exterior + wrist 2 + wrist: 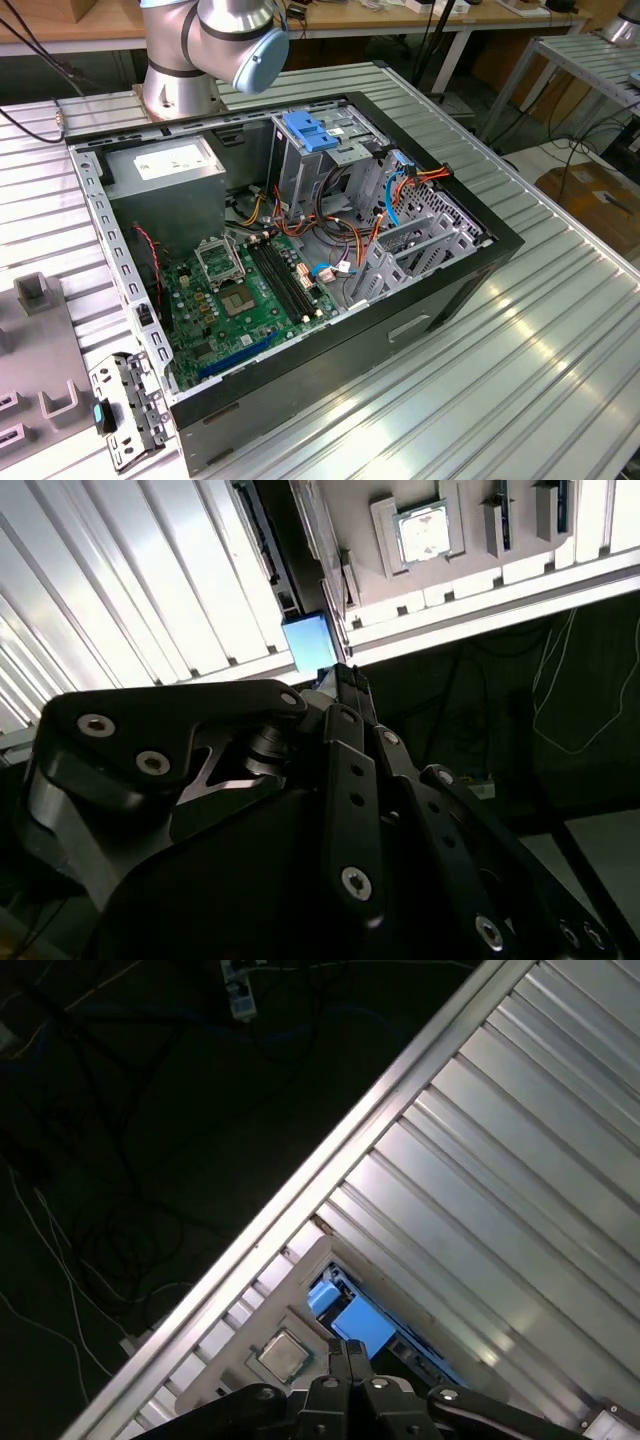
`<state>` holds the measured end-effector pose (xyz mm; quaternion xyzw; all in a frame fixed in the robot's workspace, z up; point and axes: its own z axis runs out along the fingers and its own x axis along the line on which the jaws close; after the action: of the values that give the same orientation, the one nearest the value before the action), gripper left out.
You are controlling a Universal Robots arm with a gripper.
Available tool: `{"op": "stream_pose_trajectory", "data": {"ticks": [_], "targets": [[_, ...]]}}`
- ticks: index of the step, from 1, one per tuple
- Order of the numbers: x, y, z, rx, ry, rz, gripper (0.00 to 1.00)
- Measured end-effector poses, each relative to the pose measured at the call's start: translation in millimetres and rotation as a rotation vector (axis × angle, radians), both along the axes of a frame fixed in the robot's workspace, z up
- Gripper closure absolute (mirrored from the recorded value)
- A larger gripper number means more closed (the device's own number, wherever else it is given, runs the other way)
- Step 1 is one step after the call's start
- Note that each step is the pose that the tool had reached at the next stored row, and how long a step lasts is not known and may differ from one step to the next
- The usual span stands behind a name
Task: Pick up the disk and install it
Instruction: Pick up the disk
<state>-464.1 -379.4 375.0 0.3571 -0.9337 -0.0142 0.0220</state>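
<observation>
A ribbed aluminium table point(560, 330) carries an open computer case point(440, 295), its green board, cables and drive cage laid bare, with the base and shoulder of the arm point(215, 40) standing behind it in the exterior view. A grey moulded tray point(50, 340) sits on the table at the exterior view's left, well apart from the case's drive cage. Both wrist views look down past the gripper point(349, 1346) onto the table's edge and the dark, cable-strewn floor beyond; its two black fingers are pressed together at the tips with nothing between them. The disk point(352, 1322) appears as a light-blue patch just past those fingertips, standing in a slot of the tray and not in the case; it is out of the exterior view. A square processor chip point(283, 1357) rests in a tray pocket near it.
</observation>
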Motion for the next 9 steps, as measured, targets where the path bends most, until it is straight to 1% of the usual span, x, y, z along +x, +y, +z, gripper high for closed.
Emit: {"op": "stream_pose_trajectory", "data": {"ticks": [3, 5, 7, 9], "targets": [[0.0, 0.0, 0.0, -0.0001, 0.0, 0.033, 0.89], [0.0, 0.0, 0.0, -0.0001, 0.0, 0.072, 0.89], [0.0, 0.0, 0.0, -0.0001, 0.0001, 0.099, 0.89], [0.0, 0.0, 0.0, 0.0, 0.0, 0.138, 0.89]]}}
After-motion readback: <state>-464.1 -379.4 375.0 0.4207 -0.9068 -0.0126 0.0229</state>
